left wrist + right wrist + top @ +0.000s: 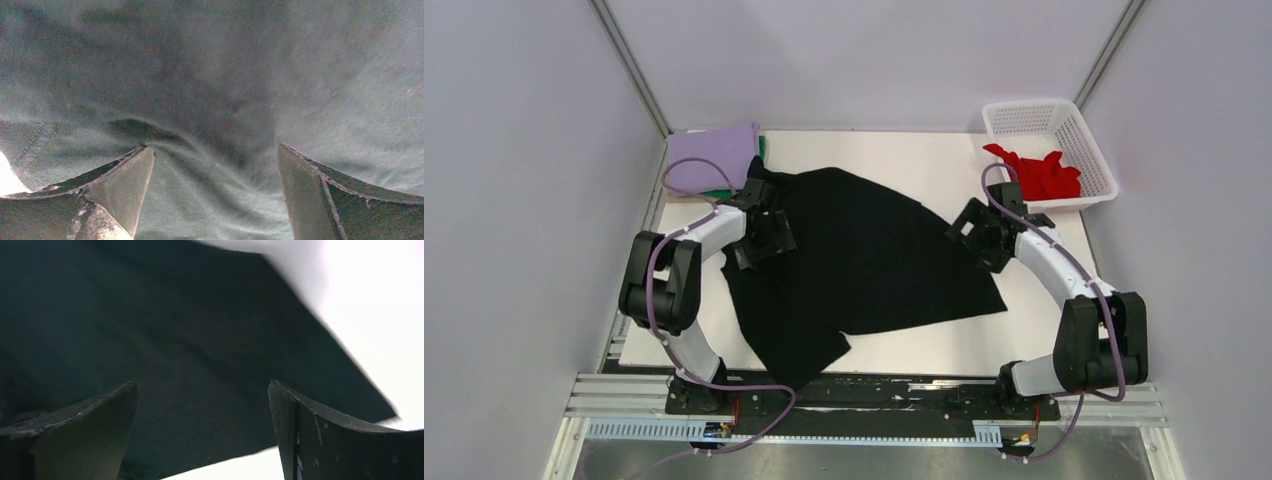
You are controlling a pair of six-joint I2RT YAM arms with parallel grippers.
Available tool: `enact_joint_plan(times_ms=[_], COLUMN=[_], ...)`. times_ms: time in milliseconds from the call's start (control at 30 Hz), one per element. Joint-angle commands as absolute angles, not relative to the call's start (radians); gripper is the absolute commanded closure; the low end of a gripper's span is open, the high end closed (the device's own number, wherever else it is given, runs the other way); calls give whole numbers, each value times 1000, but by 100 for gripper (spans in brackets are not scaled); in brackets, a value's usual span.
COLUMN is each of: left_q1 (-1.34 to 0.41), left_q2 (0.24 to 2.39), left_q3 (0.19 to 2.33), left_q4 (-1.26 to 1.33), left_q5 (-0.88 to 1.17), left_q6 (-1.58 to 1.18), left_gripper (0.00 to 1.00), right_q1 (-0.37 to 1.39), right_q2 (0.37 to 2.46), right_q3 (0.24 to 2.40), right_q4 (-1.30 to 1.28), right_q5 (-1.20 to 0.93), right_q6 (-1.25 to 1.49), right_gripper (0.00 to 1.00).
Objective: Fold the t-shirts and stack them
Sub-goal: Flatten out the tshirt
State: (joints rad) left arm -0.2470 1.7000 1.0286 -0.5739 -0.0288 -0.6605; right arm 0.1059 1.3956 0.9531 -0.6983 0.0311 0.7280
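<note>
Left fingers [125, 185] and right fingers [320, 435] are hanging spread over the black t-shirt [874, 260]. The right wrist view is catching its edge against open tabletop [380, 350]; the left, mostly wrinkled cloth.

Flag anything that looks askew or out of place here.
The black t-shirt lies skewed and wrinkled across the table, a flap reaching the near edge. The red t-shirt sits crumpled in the basket, one end draped over its rim. Nothing looks damaged.
</note>
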Motion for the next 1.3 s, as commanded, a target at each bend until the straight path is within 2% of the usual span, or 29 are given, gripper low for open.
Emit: enact_joint_plan(times_ms=[0, 167, 467, 600, 700, 833, 967, 1100, 1267], left_q1=[-245, -247, -253, -256, -264, -287, -317, -319, -319], left_q2=[1871, 2050, 2307, 2368, 2312, 2083, 1773, 1470, 1270], left_q3=[1106, 1306, 1703, 1893, 1934, 1807, 1467, 1191, 965], left_q4=[-447, -469, -555, -626, -649, -639, -619, -703, -820], left_q5=[61, 141, 139, 120, 76, -9, -107, -181, -174], left_q6=[-662, -661, -644, -618, -581, -530, -535, -612, -713], left_gripper=[0, 0, 0, 0, 0, 0, 0, 0, 0], right_q1=[189, 200, 112, 73, 74, 83, 81, 67, 57], right_q2=[1483, 1679, 1901, 1925, 1850, 1625, 1372, 1151, 980], right_q3=[959, 1027, 1181, 1266, 1289, 1216, 1063, 848, 708], right_q4=[-324, -317, -316, -321, -331, -329, -328, -336, -363], right_q5=[-238, -172, -42, -15, 16, 60, 101, 231, 260], right_q6=[635, 636, 637, 605, 583, 577, 616, 745, 756], right_gripper=[0, 0, 0, 0, 0, 0, 0, 0, 0])
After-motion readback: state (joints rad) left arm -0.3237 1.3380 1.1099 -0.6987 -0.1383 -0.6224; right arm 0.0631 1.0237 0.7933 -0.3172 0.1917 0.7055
